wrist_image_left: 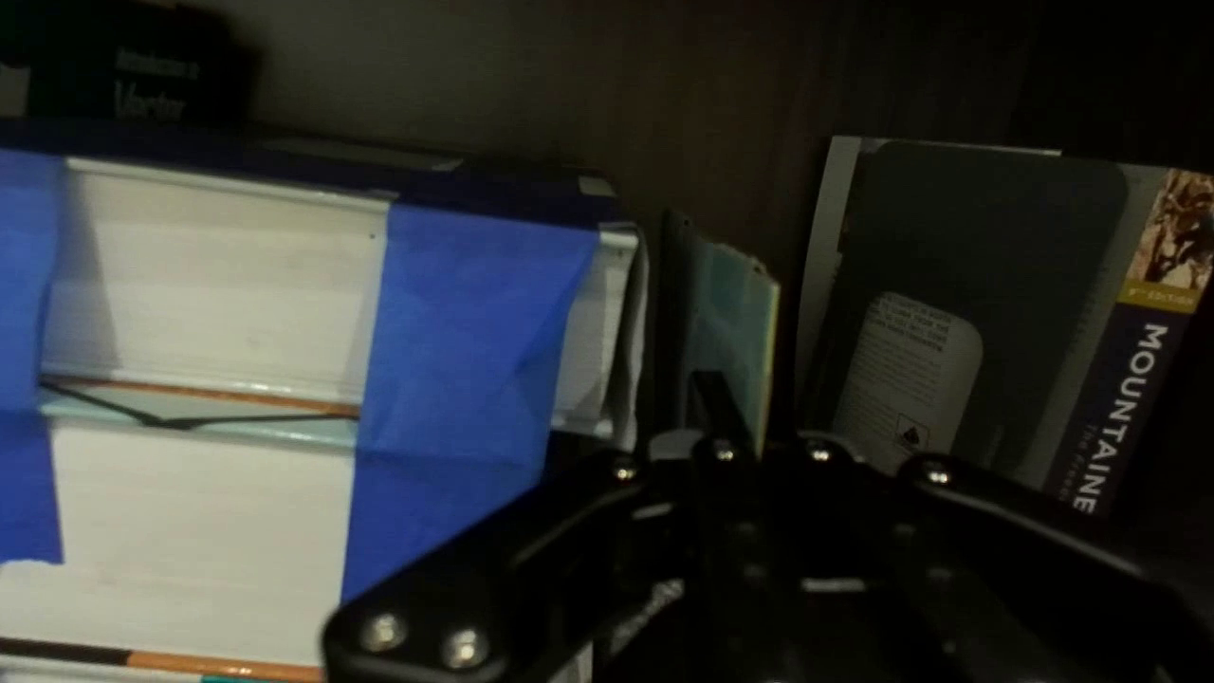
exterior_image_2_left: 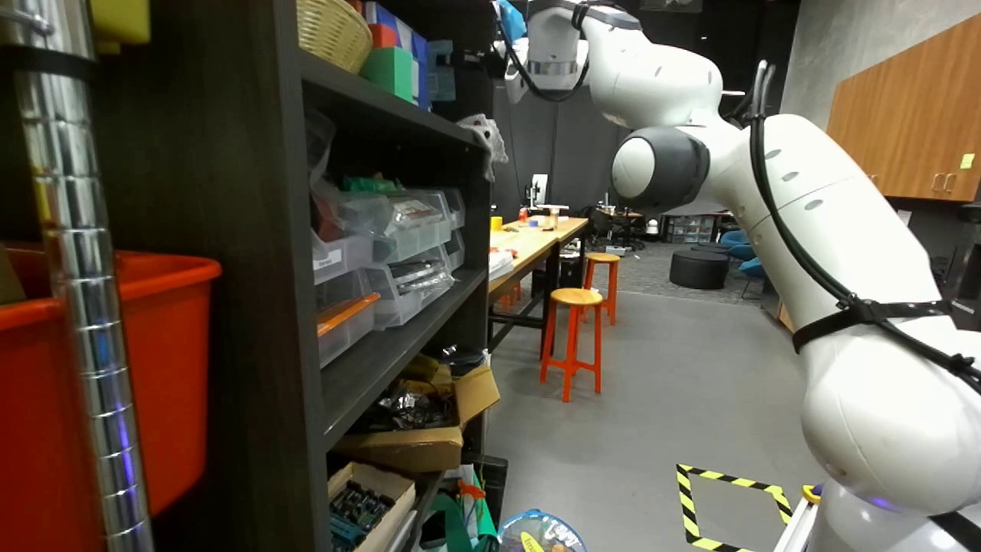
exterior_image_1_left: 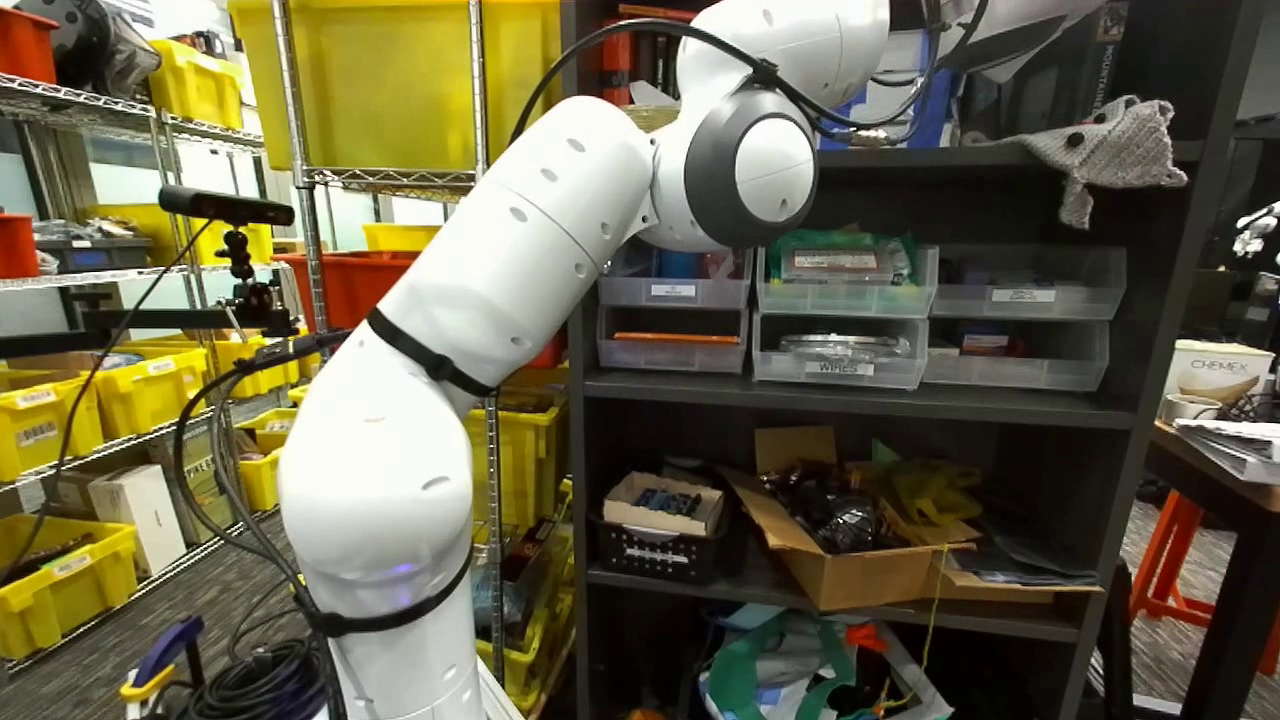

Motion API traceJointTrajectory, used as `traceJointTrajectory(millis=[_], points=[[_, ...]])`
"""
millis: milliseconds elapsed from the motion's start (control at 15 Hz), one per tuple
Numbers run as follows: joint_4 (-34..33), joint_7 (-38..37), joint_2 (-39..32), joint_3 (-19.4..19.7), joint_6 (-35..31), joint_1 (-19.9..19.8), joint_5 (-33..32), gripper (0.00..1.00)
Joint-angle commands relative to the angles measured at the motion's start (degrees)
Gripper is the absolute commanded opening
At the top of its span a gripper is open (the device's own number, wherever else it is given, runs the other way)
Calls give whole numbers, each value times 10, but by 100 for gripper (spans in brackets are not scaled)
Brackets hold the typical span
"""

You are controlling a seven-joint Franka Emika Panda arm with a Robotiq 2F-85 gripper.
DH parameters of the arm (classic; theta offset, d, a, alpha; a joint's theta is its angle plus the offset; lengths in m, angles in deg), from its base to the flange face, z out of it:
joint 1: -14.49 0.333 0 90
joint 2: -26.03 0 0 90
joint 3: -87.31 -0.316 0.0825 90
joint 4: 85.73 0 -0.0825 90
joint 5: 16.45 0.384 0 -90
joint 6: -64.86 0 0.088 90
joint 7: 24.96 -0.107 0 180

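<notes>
In the wrist view my gripper (wrist_image_left: 747,408) reaches up from the bottom edge, its dark fingers shut on a thin green-blue book (wrist_image_left: 735,318). One finger (wrist_image_left: 716,403) lies against the book's left face. The far finger is mostly hidden in shadow. Left of the grip stand white books bound with blue tape (wrist_image_left: 455,379). To the right a grey-backed book with a white label (wrist_image_left: 906,379) leans, its spine lettered MOUNTAINE (wrist_image_left: 1119,417). In an exterior view the arm's end stands at the upper shelf, beside blue volumes (exterior_image_2_left: 418,61); the fingers are hard to make out there.
A grey knitted toy (exterior_image_1_left: 1110,150) hangs over the upper shelf's edge. Below are clear plastic bins (exterior_image_1_left: 840,350), an open cardboard box (exterior_image_1_left: 870,570) and a black basket (exterior_image_1_left: 660,545). Wire racks with yellow bins (exterior_image_1_left: 140,385) flank the shelf. Orange stools (exterior_image_2_left: 575,330) stand beyond.
</notes>
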Motion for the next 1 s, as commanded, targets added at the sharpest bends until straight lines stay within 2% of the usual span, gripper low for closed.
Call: traceJointTrajectory(millis=[0,867,933], points=[[-11,-20,-10,-20,-10,-4,-40,1],[-22,-44,-28,-43,-11,-6,-103,1],[-22,-48,-27,-43,-12,-5,-108,29]])
